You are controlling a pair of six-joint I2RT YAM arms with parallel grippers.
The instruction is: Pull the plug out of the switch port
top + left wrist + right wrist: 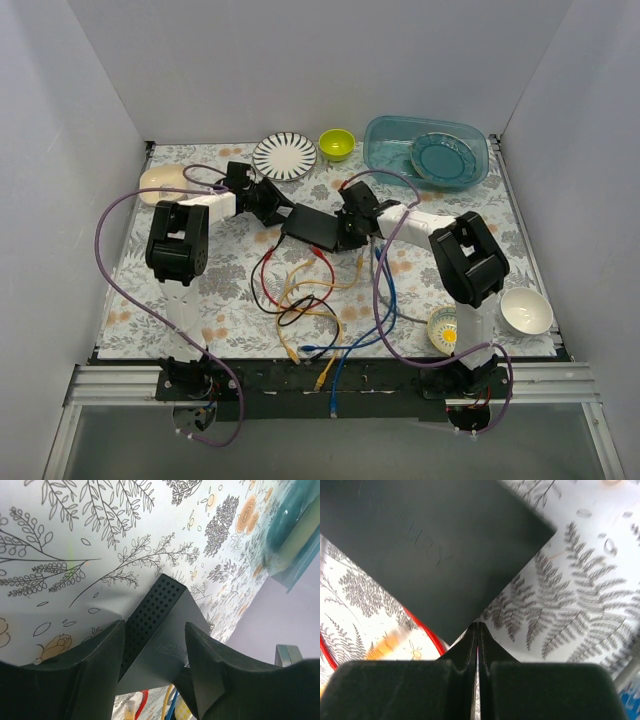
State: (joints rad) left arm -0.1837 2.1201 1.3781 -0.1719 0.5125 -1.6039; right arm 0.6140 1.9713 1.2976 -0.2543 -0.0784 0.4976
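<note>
The switch (310,226) is a flat matte-black box lying mid-table. My left gripper (278,212) is at its left end. In the left wrist view my left gripper (155,624) straddles a corner of the switch (160,630), half open. My right gripper (348,232) is at the switch's right corner. In the right wrist view it (478,625) is shut, with nothing seen between the tips, just below the switch (430,545). A red cable (422,627) passes under its left finger. The sockets and the plug are hidden.
Red, black, cream, yellow and blue cables (310,300) tangle in front of the switch. A striped plate (284,155), green bowl (337,143) and teal tub (395,150) stand at the back. A cream bowl (162,182) is at left and a white bowl (526,310) at right.
</note>
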